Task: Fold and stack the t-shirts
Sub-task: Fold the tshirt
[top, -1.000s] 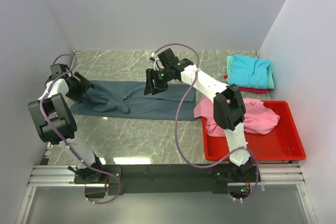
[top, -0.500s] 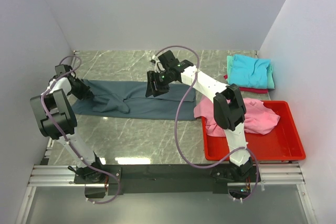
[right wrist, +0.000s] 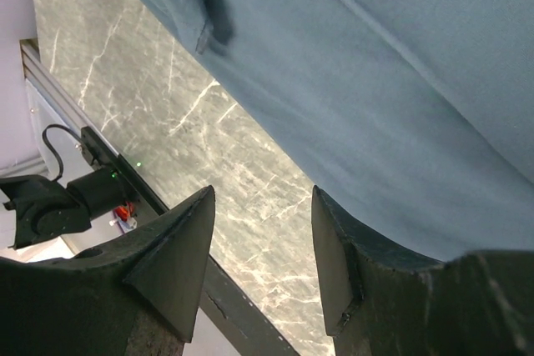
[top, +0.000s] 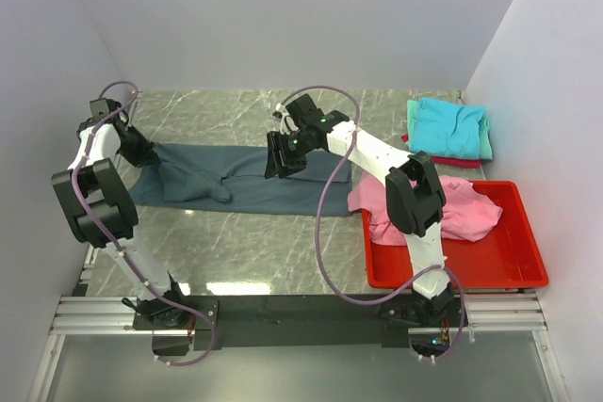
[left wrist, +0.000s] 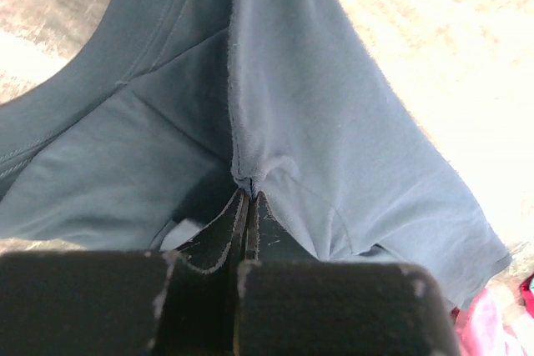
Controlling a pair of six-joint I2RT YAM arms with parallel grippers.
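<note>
Left gripper, wide a second ago, is now pinched shut on the slate tee at its nine-o'clock end. The tee lies folded in a long strip, its left part bunched. Right gripper hovers part-open above its middle. Next fold appears ready to begin.
</note>
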